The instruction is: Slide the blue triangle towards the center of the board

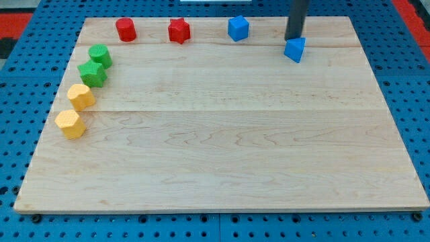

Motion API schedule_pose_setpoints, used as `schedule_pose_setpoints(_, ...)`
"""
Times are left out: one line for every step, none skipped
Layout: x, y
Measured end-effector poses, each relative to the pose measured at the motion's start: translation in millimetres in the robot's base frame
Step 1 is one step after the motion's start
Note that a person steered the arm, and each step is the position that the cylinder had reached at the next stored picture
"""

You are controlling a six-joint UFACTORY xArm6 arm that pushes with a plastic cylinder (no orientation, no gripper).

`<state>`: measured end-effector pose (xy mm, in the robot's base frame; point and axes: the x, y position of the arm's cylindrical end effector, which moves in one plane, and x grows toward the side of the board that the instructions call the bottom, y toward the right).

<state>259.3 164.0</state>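
My tip (293,38) stands at the view's top right part of the table (222,168), just above the blue triangle (295,50) and touching it or almost touching; I cannot tell which. There are no fingers on this arm, only the straight rod, so nothing opens or closes and nothing is held. The blue triangle lies near the top edge, right of the middle, and the center of the board is well apart from it, toward the view's bottom and left. To do this step well, I think the tip must stay behind the block on the side away from the center, that is a little to the top right of it, and push in one straight line down and left. If the tip presses on one corner only, the triangle will probably turn and slip off sideways, so a slow push on the middle of its upper face is better. The blue cube (238,28), the red star (179,30) and the red cylinder (125,29) sit in the top row, outside this path.
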Motion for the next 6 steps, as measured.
schedule_pose_setpoints(-29,9)
schedule_pose_setpoints(11,22)
schedule_pose_setpoints(34,-4)
schedule_pose_setpoints(73,-10)
schedule_pose_setpoints(100,-10)
schedule_pose_setpoints(58,12)
